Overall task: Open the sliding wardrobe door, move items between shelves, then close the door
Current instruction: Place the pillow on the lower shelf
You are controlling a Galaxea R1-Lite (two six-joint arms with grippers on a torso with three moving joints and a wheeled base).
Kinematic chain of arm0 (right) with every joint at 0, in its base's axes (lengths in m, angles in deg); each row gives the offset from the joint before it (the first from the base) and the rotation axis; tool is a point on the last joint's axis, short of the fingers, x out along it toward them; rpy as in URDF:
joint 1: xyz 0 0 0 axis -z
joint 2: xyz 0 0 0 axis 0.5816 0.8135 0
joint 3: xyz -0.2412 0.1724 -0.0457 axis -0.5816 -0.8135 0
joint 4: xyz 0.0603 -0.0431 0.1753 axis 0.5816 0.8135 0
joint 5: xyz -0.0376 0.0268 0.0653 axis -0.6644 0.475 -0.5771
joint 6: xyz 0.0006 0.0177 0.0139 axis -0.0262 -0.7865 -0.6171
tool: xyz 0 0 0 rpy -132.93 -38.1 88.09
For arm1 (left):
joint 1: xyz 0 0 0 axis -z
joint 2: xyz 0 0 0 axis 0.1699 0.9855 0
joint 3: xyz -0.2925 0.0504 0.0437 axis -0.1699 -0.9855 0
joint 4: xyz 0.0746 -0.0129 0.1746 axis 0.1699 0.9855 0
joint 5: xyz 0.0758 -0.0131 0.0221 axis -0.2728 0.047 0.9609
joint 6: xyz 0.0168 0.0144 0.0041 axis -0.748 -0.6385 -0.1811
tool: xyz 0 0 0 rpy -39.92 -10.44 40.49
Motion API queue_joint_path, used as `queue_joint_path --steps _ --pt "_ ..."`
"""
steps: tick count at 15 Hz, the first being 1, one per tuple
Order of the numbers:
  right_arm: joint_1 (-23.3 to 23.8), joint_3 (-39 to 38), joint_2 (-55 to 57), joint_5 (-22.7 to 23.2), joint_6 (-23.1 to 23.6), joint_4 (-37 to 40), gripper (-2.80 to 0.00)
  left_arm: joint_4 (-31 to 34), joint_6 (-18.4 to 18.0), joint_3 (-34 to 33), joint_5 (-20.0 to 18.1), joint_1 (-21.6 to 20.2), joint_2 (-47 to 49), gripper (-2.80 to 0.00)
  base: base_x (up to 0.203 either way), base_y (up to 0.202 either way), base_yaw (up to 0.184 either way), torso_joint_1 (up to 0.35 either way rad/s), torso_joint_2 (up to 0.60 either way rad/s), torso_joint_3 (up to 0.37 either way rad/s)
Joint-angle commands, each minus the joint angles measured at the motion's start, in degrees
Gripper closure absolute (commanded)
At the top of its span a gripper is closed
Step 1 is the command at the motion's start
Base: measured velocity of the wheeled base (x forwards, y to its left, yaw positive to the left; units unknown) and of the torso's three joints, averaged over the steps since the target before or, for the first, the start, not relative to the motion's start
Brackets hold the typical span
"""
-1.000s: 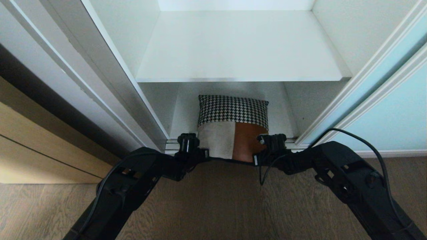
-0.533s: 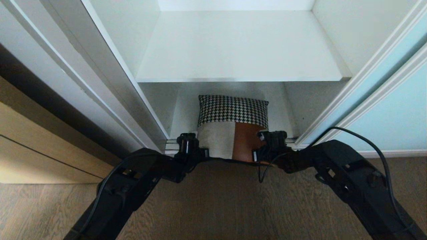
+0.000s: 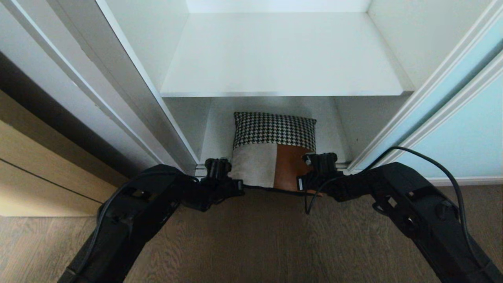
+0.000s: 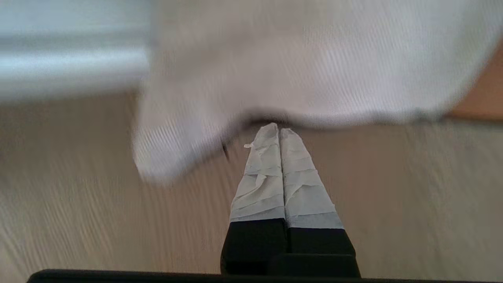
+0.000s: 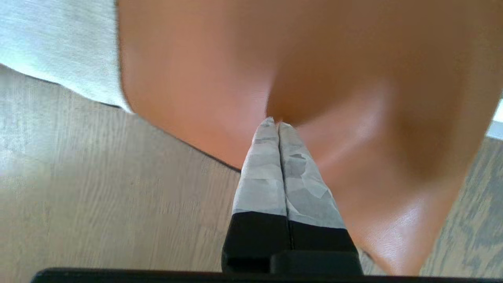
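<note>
The cushion (image 3: 274, 151), houndstooth at the back with a white panel and a tan leather-like one in front, lies on the bottom shelf (image 3: 220, 129), its front edge overhanging the floor (image 3: 259, 236). It looks soft and light; the tan patch may be slippery, so the corners seem the best hold. The left pincer (image 4: 279, 135) is clenched at the white edge, the right pincer (image 5: 275, 124) clenched against the tan panel; whether either truly pinches fabric I cannot tell. The upper shelf (image 3: 281, 55) lies bare above, the sliding wardrobe door (image 3: 463, 129) pushed off to the right.
</note>
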Motion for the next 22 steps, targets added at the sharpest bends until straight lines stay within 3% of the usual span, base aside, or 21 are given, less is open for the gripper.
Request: queue_joint_path --steps 1,3,6,10,12,15,18,22 --pt "-0.1 -0.7 -1.0 0.1 -0.5 0.3 0.0 3.5 1.2 -3.0 -0.9 0.1 -4.5 0.0 0.0 0.0 0.0 0.0 0.0 0.0" --pt "-0.1 -3.2 -3.2 0.3 -0.5 2.1 0.0 8.1 0.9 -3.8 -4.6 0.1 -4.9 0.0 0.0 0.0 0.0 0.0 0.0 0.0" --pt "-0.1 -4.0 -4.1 0.3 0.0 9.1 0.0 12.6 0.5 1.7 -4.2 0.1 -2.2 0.0 0.0 0.0 0.0 0.0 0.0 0.0" --pt "-0.1 -0.4 -1.6 -1.2 0.2 14.8 0.0 14.3 -1.2 9.9 4.7 0.1 4.5 0.0 0.0 0.0 0.0 0.0 0.0 0.0" --pt "-0.1 -0.1 -0.5 -2.9 0.3 13.6 0.0 14.1 -2.0 9.9 4.7 0.2 4.8 0.0 0.0 0.0 0.0 0.0 0.0 0.0" --pt "0.2 0.0 1.4 -4.1 0.4 8.6 0.0 12.8 -2.0 9.9 4.8 0.2 4.9 0.0 0.0 0.0 0.0 0.0 0.0 0.0" --pt "0.3 0.1 3.0 -5.5 1.3 0.3 0.0 1.8 -2.1 9.9 5.0 0.2 6.5 0.0 0.0 0.0 0.0 0.0 0.0 0.0" --pt "0.4 0.1 3.2 -5.6 1.4 -2.2 0.0 -1.4 -2.3 9.9 5.1 0.2 7.3 0.0 0.0 0.0 0.0 0.0 0.0 0.0"
